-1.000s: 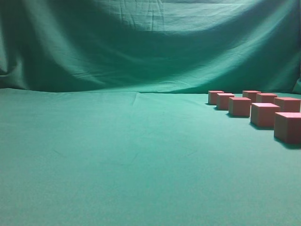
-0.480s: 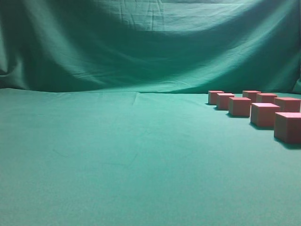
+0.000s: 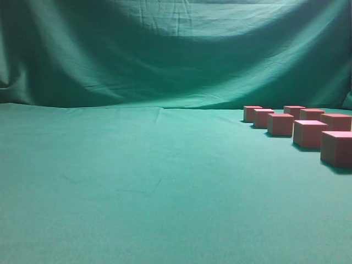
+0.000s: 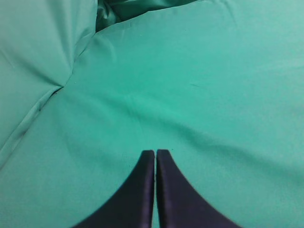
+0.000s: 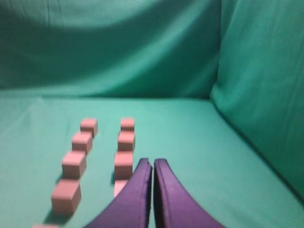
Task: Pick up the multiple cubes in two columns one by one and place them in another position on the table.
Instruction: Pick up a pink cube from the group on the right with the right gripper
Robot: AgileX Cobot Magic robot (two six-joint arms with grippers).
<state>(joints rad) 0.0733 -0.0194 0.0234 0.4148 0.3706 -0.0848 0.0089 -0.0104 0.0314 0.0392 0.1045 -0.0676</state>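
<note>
The small reddish-pink wood-like cubes stand in two columns at the right side of the broad flat bench covered in green cloth, running from the near right edge back toward the draped green cloth backdrop. From the exterior view eight cubes show, each apart from its neighbours, the nearest one cut by the frame edge. In the right wrist view the same cubes lie ahead in two rows, one partly hidden behind the right purple pincer. That pincer hangs above the bench with its fingers pressed together, holding nothing. The left purple pincer is likewise closed and empty, over bare wrinkled cloth, no cube near it.
</note>
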